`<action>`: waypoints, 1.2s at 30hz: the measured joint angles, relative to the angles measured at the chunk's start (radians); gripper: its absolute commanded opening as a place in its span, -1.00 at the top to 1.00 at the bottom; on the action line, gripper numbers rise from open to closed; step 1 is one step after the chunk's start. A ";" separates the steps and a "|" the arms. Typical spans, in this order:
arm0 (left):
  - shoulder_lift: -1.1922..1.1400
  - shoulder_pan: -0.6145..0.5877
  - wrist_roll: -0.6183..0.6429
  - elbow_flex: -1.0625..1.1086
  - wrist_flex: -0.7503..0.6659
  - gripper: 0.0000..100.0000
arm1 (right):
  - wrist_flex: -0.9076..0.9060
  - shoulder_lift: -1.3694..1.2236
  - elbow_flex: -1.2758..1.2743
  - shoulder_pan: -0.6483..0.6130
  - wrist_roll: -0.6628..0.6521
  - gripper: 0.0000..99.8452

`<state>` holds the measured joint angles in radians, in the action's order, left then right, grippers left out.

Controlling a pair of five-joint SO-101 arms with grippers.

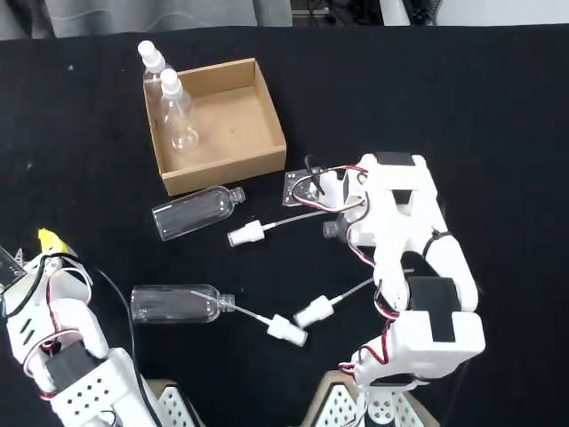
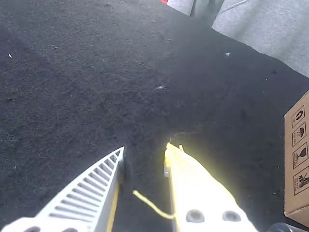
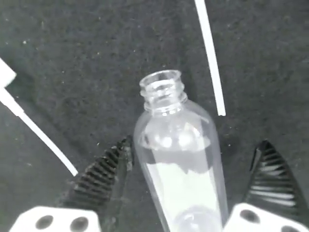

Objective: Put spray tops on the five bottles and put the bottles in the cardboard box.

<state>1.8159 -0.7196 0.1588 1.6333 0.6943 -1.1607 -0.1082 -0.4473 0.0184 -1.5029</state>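
The right fingers (image 3: pixel 102 178) are open around a bottle (image 3: pixel 179 162) lying on the tabletop (image 3: pixel 72 58). Close them softly on its fat part, so it won't roll.

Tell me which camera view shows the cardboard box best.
The high view. It shows the whole cardboard box from above, open, with two bottles wearing spray tops standing inside. The left wrist view catches just one printed side of the cardboard box.
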 measured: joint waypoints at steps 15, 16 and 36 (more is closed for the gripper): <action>0.000 0.000 0.000 0.000 0.000 0.75 | 0.000 0.000 0.000 0.000 0.037 0.55; 0.000 0.000 0.000 0.000 0.000 0.75 | 0.000 0.000 0.000 0.000 0.037 0.55; 0.000 0.000 0.000 0.000 0.000 0.75 | 0.000 0.000 0.000 0.000 0.121 0.55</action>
<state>1.8159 -0.7196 0.1588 1.6333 0.6943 -1.1607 -0.1082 -0.4473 0.0184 -1.3817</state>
